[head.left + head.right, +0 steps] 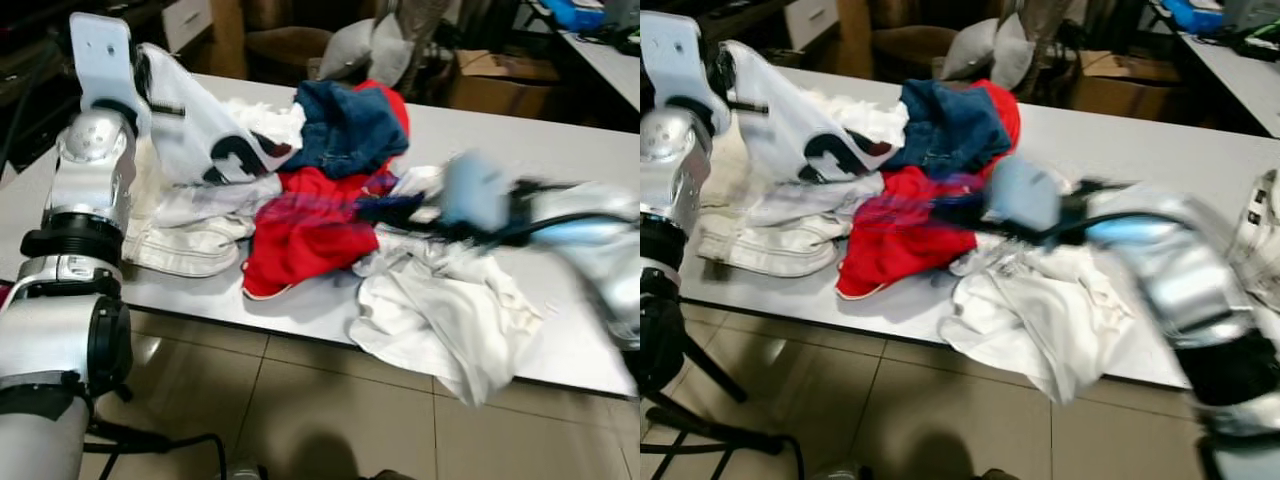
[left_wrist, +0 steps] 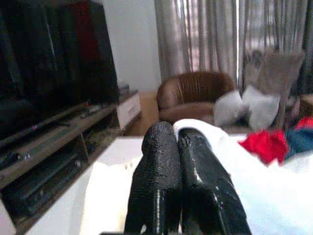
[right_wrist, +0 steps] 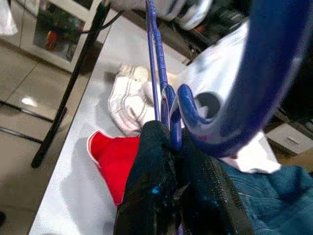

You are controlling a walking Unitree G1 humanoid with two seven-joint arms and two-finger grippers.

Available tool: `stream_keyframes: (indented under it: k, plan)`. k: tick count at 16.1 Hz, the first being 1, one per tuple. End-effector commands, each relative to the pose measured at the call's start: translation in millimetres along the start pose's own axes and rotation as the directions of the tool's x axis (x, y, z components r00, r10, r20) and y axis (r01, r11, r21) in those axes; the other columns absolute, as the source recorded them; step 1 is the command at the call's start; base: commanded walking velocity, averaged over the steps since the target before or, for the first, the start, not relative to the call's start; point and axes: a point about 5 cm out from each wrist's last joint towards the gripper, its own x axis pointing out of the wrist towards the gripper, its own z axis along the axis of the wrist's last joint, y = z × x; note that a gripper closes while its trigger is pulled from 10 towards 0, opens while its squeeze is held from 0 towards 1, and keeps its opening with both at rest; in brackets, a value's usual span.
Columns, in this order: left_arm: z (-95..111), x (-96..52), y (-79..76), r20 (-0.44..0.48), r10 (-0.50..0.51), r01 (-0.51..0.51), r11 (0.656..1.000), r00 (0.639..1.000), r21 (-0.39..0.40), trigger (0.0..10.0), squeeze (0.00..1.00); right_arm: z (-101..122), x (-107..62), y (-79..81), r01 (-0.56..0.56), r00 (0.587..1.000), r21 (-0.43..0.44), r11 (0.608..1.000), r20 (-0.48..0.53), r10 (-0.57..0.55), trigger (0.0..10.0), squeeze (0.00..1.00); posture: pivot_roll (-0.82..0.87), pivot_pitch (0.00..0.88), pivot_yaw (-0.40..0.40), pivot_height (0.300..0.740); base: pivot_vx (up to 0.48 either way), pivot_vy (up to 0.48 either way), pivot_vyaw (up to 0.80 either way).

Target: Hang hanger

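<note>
Here the right gripper pinches the blue hanger near its hook, above the clothes; left gripper pressed shut on white cloth, seemingly. Lift the hanger clear, slowly, keeping the pinch firm.

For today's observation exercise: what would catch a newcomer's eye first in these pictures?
First, the heap of clothes on the white table: a red garment in the middle, with jeans behind it. Next, the right gripper, shut on a blue hanger above the pile. The left gripper holds up a white shirt at the table's left end.
</note>
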Motion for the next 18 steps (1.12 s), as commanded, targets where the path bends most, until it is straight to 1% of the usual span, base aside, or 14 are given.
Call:
stream_keyframes:
  k: [1,3,4,5,6,8,9,11,12,14,15,16,17,18]
  plan:
    - [-3,-1.2,0.1,-0.007,-0.03,0.03,0.999,1.0,0.031,10.0,0.0,7,-8.4,-0.8,0.002,1.0,0.015,1.0,0.021,-0.002,10.0,0.0,-0.05,0.0,0.023,0.74,0.0,0.0,0.0]
    - [-25,-9.7,-8.3,-0.054,-0.162,0.165,0.985,0.985,0.046,10.0,0.0,16,-27.8,-3.6,0.049,0.997,0.073,0.996,0.052,-0.053,10.0,0.0,-0.06,0.0,0.023,0.74,0.0,0.0,0.0]
    - [-33,-18.9,-23.2,-0.059,-0.357,0.359,0.933,0.932,0.015,10.0,0.35,16,-37.3,-8.6,0.154,0.986,0.117,0.981,0.051,-0.16,10.0,0.0,-0.06,0.0,0.018,0.74,0.0,0.0,0.0]
    - [-36,-32.5,-35.9,-0.058,-0.519,0.522,0.852,0.853,0.049,10.0,1.0,15,-43.4,-7.4,0.224,0.972,0.157,0.962,0.041,-0.233,10.0,0.0,-0.06,0.0,0.01,0.74,0.0,0.0,0.0]
    - [-37,-48.3,-41.5,-0.089,-0.616,0.622,0.777,0.783,0.093,10.0,1.0,11,-48.0,0.3,0.249,0.968,0.151,0.957,-0.006,-0.251,10.0,0.0,-0.05,0.0,0.007,0.74,0.0,0.0,0.0]
    - [-32,-67.6,-34.1,-0.126,-0.687,0.698,0.706,0.716,0.121,10.0,1.0,4,-53.9,13.1,0.279,0.96,0.19,0.941,-0.055,-0.273,10.0,0.0,-0.05,0.0,-0.005,0.74,0.0,0.0,0.0]
    - [-17,-95.0,-14.8,-0.209,-0.776,0.803,0.579,0.595,0.141,10.0,1.0,-5,-60.6,27.2,0.361,0.933,0.267,0.894,-0.102,-0.346,10.0,0.0,-0.04,0.0,-0.014,0.74,0.0,0.0,0.0]
    - [-3,-115.8,-2.3,-0.289,-0.841,0.889,0.442,0.457,0.12,10.0,1.0,-11,-63.4,33.7,0.413,0.911,0.295,0.862,-0.153,-0.384,10.0,0.0,-0.04,0.0,-0.017,0.74,0.0,0.0,0.0]
    - [15,-122.8,2.1,-0.256,-0.873,0.909,0.408,0.414,0.081,10.0,1.0,-15,-64.1,34.7,0.462,0.887,0.304,0.833,-0.188,-0.423,10.0,0.0,-0.04,0.0,-0.02,0.74,0.0,0.0,0.0]
    - [42,-121.3,0.9,-0.085,-0.895,0.899,0.436,0.438,0.046,10.0,1.0,-18,-63.3,34.8,0.524,0.851,0.304,0.795,-0.223,-0.476,10.0,0.0,-0.04,0.0,-0.027,0.74,0.0,0.0,0.0]
    - [58,-105.0,-7.3,0.086,-0.796,0.796,0.603,0.599,0.042,10.0,1.0,-21,-59.7,36.5,0.6,0.8,0.331,0.728,-0.257,-0.542,10.0,0.0,-0.04,0.0,-0.023,0.74,0.0,0.0,0.0]
    - [60,-100.7,-9.4,0.113,-0.761,0.763,0.645,0.639,0.032,10.0,1.0,-22,-58.6,37.1,0.614,0.789,0.337,0.714,-0.268,-0.553,10.0,0.0,-0.04,0.0,-0.023,0.74,0.0,0.0,0.0]
    - [48,-90.5,-20.4,0.095,-0.674,0.676,0.737,0.733,0.004,10.0,0.85,-29,-56.5,35.0,0.722,0.692,0.32,0.613,-0.339,-0.638,10.0,0.0,-0.04,0.0,-0.017,0.74,0.0,0.0,0.0]
    - [38,-88.4,-28.0,0.072,-0.638,0.64,0.769,0.767,-0.009,10.0,0.67,-33,-57.3,33.0,0.791,0.611,0.33,0.515,-0.383,-0.693,10.0,0.0,-0.05,0.0,-0.017,0.74,0.0,0.0,0.0]
